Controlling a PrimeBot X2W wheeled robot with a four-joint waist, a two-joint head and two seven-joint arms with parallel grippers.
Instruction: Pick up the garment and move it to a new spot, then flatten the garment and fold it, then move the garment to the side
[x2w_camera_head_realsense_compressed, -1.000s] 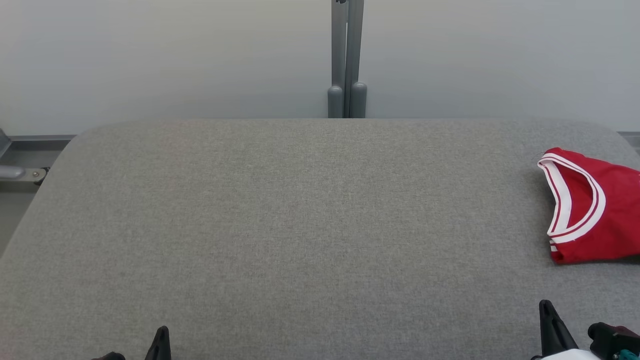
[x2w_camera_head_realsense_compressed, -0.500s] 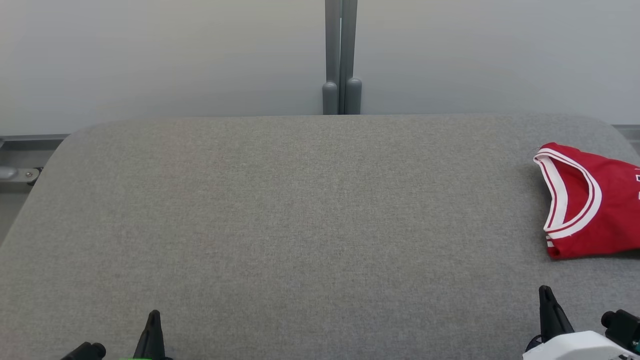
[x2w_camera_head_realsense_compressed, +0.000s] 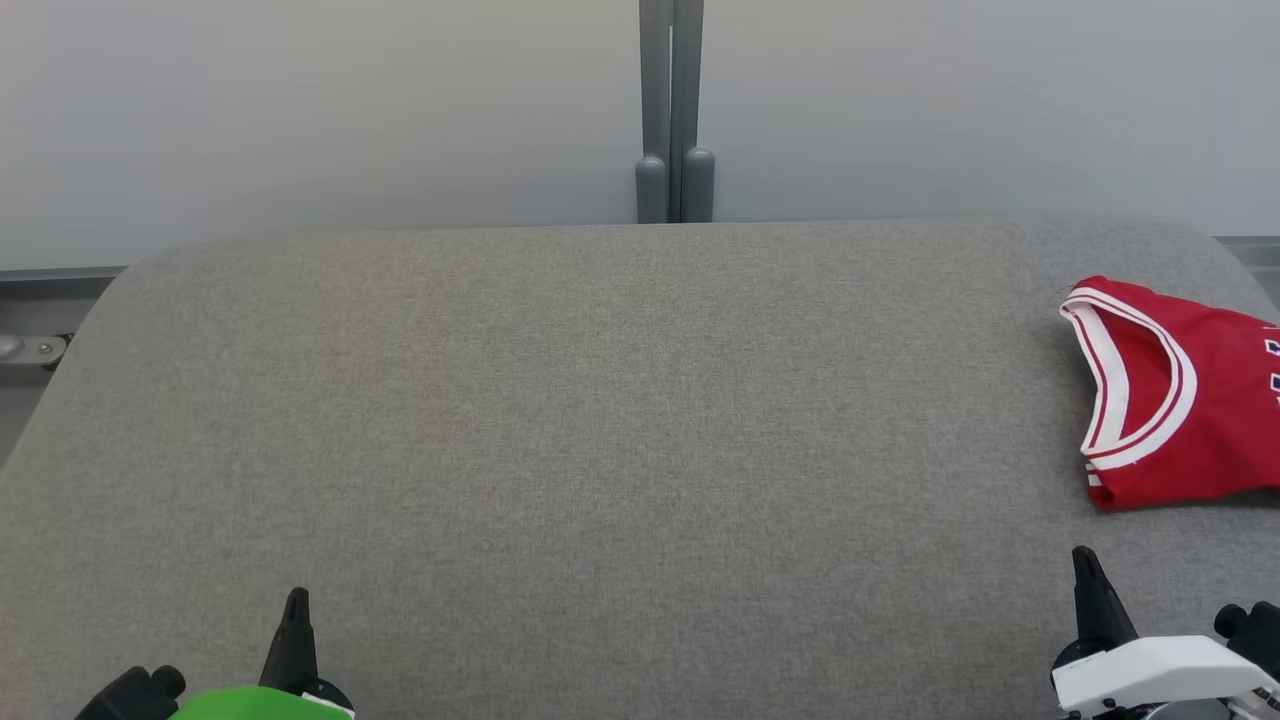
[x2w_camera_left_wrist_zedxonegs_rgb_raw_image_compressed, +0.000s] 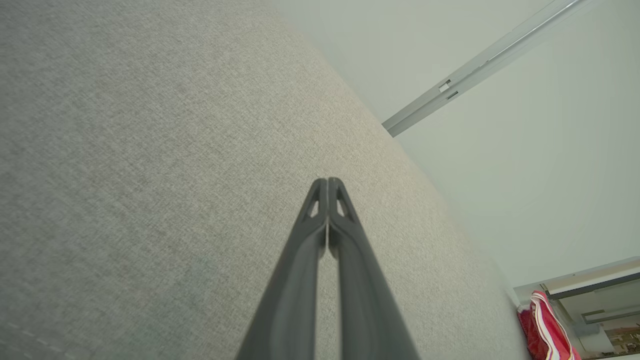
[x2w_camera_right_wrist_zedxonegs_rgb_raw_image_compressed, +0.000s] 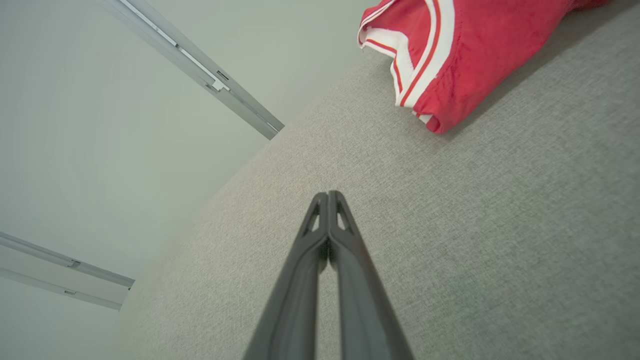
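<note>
a: where is the jersey (x2w_camera_head_realsense_compressed: 1185, 400)?
b: on the table (x2w_camera_head_realsense_compressed: 600, 420), far right edge, nothing touching it.
a: tools?
b: left tool (x2w_camera_head_realsense_compressed: 297, 600) and right tool (x2w_camera_head_realsense_compressed: 1085, 562) both closed, empty, at the near edge. looks like a parked pose, clear of the cloth.

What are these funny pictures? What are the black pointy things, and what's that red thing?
A robot with two arms took them. The wide picture is from a camera on its head, looking down at a grey table. The other two are from cameras on its wrists, looking along its fingers. The black points are its left gripper and right gripper, both pinched shut, holding nothing. The red thing is a garment with white trim, lying at the table's right edge.
</note>
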